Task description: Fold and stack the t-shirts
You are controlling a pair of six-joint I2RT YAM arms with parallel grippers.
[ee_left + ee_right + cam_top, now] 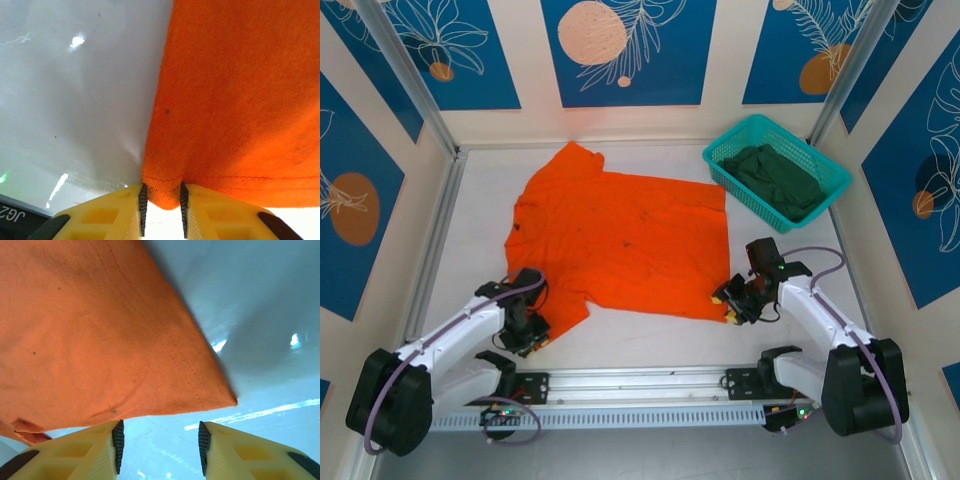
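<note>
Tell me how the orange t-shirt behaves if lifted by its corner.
Probably floppy: the orange t-shirt lies flat and wrinkled, so it should drape. Likely light: the left pincer pinches only a thin hem. May slide easily on the glossy table.

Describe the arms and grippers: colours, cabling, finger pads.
Left arm and right arm: white link shells, black joints and bases, a looping mauve cable on each. Fingers are yellow moulded plastic with recessed pockets; pads are black and ribbed.
</note>
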